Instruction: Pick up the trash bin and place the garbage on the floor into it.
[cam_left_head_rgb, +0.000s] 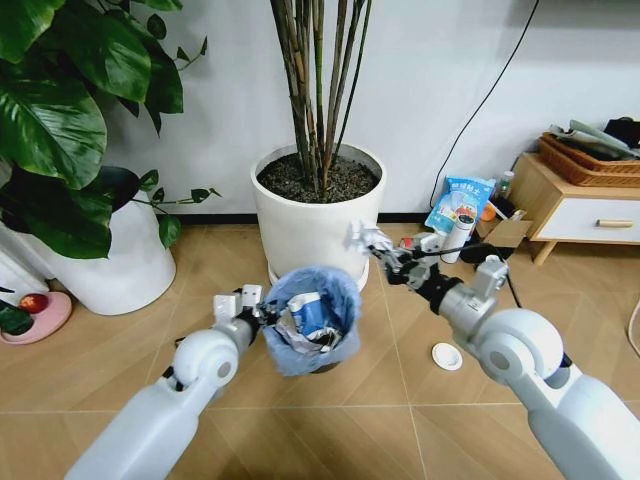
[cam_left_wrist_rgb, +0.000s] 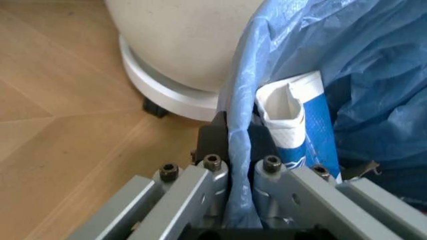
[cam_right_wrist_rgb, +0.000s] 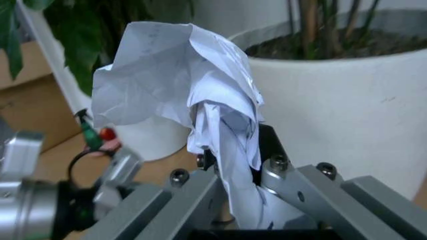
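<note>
The left gripper (cam_left_wrist_rgb: 239, 150) sits at the bottom centre of the frame, its two dark fingers (cam_left_wrist_rgb: 212, 135) closed on the blue bag rim of the trash bin (cam_left_wrist_rgb: 347, 75). Inside the bin, right of centre, stands a blue-white carton (cam_left_wrist_rgb: 297, 125). A white plant pot (cam_left_wrist_rgb: 180, 45) fills the upper centre, on the wooden floor (cam_left_wrist_rgb: 60, 150).

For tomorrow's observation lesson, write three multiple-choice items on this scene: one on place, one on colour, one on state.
1. Where is the small round dark trash bin?
A. held up before the big white planter
B. on the wooden cabinet
C. under the leafy plant

2. What colour is its crinkly plastic liner bag?
A. green
B. light blue
C. red

3. What does the right gripper hold?
A. nothing
B. a mug
C. crumpled white paper

A: the left gripper clamps its rim above the floor.
B: the bag shows blue.
C: the fingers pinch the paper.
</note>
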